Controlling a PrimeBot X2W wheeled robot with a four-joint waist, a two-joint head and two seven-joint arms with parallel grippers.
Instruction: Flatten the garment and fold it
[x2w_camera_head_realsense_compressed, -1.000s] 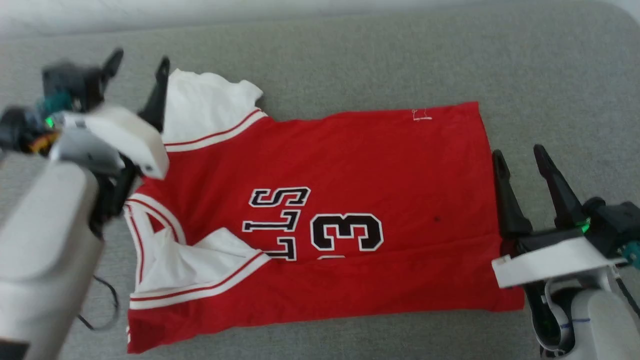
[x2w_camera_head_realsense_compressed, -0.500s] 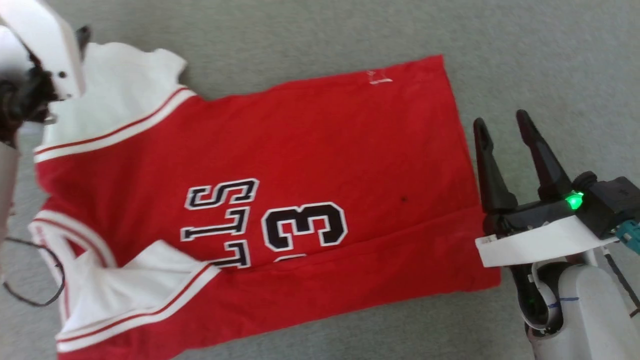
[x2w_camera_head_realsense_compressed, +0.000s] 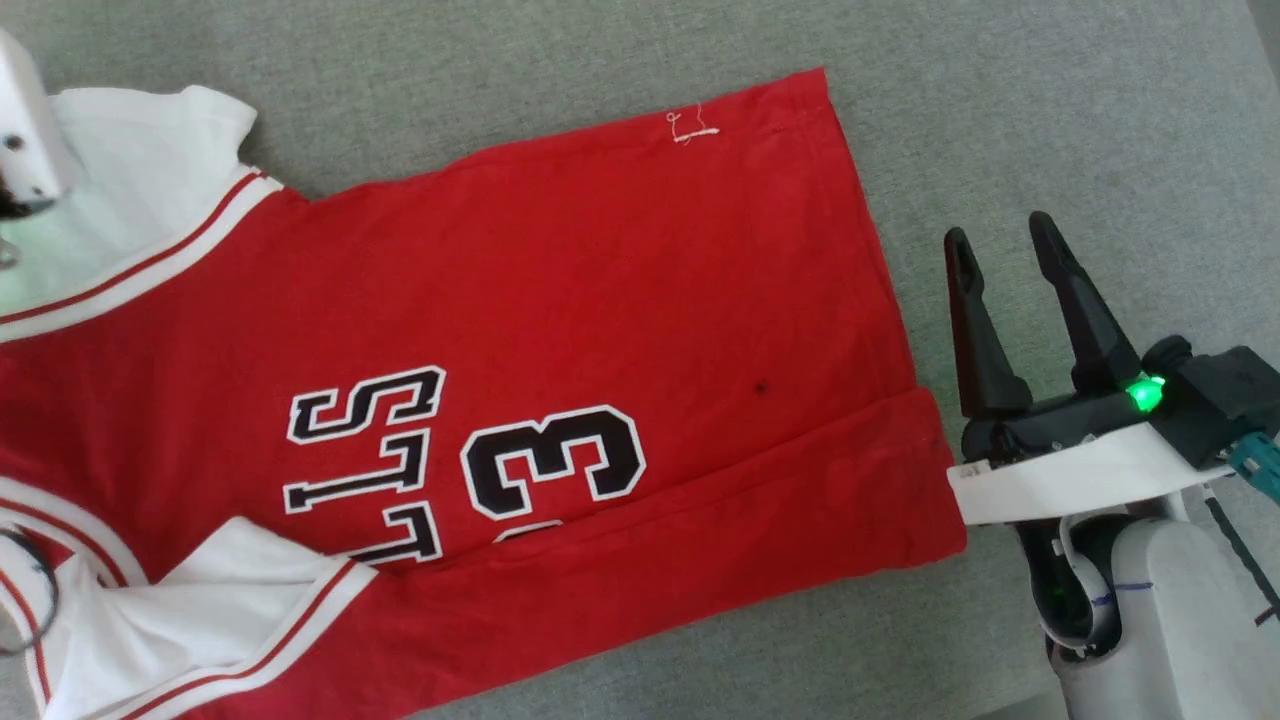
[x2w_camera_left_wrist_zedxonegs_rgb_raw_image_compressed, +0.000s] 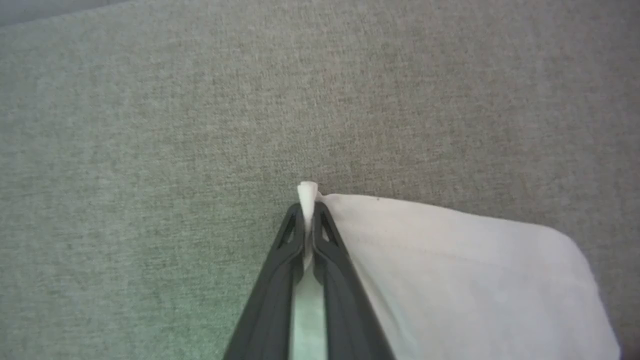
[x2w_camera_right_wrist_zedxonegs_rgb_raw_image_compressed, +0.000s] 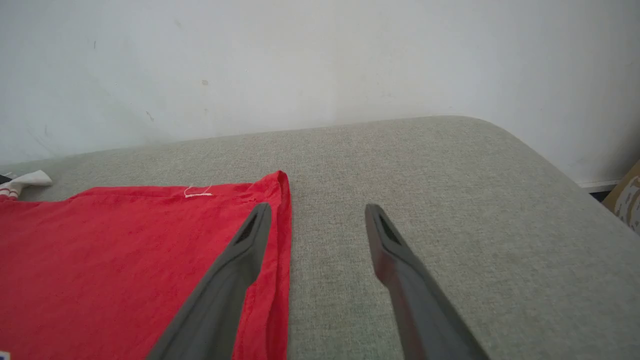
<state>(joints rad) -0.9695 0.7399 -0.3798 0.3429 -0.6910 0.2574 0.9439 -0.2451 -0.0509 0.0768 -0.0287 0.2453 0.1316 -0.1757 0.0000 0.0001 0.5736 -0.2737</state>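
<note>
The garment (x2w_camera_head_realsense_compressed: 600, 300), a red jersey with a black "3" and lettering, lies spread on the grey surface with its hem toward the right. Its near long edge is folded over. In the left wrist view my left gripper (x2w_camera_left_wrist_zedxonegs_rgb_raw_image_compressed: 307, 210) is shut on the edge of the white far sleeve (x2w_camera_left_wrist_zedxonegs_rgb_raw_image_compressed: 450, 275), and a pinch of cloth sticks out past the tips. That arm's white housing (x2w_camera_head_realsense_compressed: 20, 130) sits over the sleeve at the head view's upper left. My right gripper (x2w_camera_head_realsense_compressed: 998, 235) stands open just off the hem, its left finger (x2w_camera_right_wrist_zedxonegs_rgb_raw_image_compressed: 240, 260) over the red edge (x2w_camera_right_wrist_zedxonegs_rgb_raw_image_compressed: 100, 240).
The grey fabric surface (x2w_camera_head_realsense_compressed: 1050, 100) reaches past the hem to a rounded far right corner (x2w_camera_right_wrist_zedxonegs_rgb_raw_image_compressed: 500, 135). A white wall (x2w_camera_right_wrist_zedxonegs_rgb_raw_image_compressed: 300, 60) rises behind it. A thin dark cable loop (x2w_camera_head_realsense_compressed: 30, 600) lies over the collar at the lower left.
My left gripper, open beside the far sleeve a second ago, has shut on the sleeve's edge. The head camera has swung, so the jersey sits further left in the picture. The right gripper stays open.
</note>
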